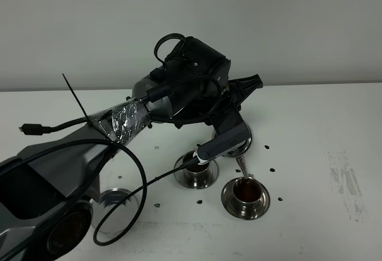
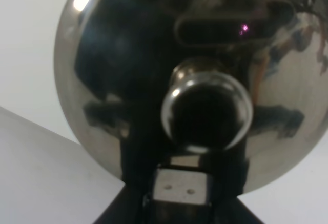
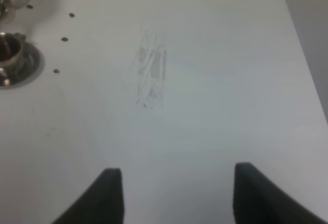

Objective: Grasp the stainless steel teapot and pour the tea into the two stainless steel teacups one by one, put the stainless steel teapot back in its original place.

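Polished steel fills the left wrist view: the stainless steel teapot point(image 2: 154, 80) shows its domed lid as a mirror-bright curve with a round knob point(image 2: 206, 112) at the centre, dark reflections smeared across it. The left claw point(image 2: 179, 193) is only partly visible below the knob, clenched on the teapot, though its fingertips are hidden. From the high camera the pot is almost wholly hidden behind the left arm; only its thin curved spout point(image 1: 243, 166) and part of its round body show, the spout angled down and forward over the nearer of the two stainless steel teacups point(image 1: 246, 190), so the pot's long axis is tipped toward that cup rather than upright. That cup holds dark tea and sits on its saucer point(image 1: 262, 207) on the white tabletop point(image 1: 322, 117); the second cup point(image 1: 196, 166) stands just beside it, to the left. The right claw point(image 3: 174, 193) hangs released above bare tabletop, jaws spread apart.
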Action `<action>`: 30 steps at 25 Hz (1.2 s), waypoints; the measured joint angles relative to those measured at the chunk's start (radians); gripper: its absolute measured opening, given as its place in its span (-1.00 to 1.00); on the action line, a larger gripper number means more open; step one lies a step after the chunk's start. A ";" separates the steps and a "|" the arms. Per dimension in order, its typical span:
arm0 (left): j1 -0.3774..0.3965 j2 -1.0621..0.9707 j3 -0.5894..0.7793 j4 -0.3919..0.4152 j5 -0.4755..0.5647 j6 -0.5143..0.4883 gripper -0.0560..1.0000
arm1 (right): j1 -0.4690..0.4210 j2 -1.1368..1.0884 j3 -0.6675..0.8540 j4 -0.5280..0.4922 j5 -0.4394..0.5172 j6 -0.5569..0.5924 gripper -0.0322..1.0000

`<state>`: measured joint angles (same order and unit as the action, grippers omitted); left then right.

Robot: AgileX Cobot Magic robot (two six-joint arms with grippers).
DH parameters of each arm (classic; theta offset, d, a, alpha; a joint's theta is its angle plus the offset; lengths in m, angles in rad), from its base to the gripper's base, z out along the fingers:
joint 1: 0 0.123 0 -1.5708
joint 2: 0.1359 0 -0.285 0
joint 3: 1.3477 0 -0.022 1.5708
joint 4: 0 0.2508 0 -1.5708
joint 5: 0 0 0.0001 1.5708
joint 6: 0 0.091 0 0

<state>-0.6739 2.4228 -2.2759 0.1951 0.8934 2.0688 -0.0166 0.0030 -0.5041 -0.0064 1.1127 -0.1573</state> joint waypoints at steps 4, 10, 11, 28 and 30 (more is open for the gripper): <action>0.013 0.000 0.000 -0.015 0.000 -0.009 -0.40 | 0.000 0.000 0.000 0.000 0.000 0.000 0.01; 0.030 -0.003 0.000 -0.034 -0.006 -0.038 -0.40 | 0.000 0.000 0.000 0.000 0.000 0.000 0.01; 0.031 -0.007 0.000 -0.040 -0.007 -0.040 -0.40 | 0.000 0.000 0.000 0.000 0.000 0.000 0.01; 0.062 -0.029 -0.048 -0.093 -0.005 -0.184 -0.40 | 0.000 0.000 0.000 0.000 0.000 0.000 0.01; 0.069 -0.029 -0.081 -0.093 0.012 -0.237 -0.40 | 0.000 0.000 0.000 0.000 0.000 0.000 0.01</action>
<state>-0.6051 2.3938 -2.3564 0.1017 0.9058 1.8322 -0.0166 0.0030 -0.5041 -0.0064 1.1127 -0.1573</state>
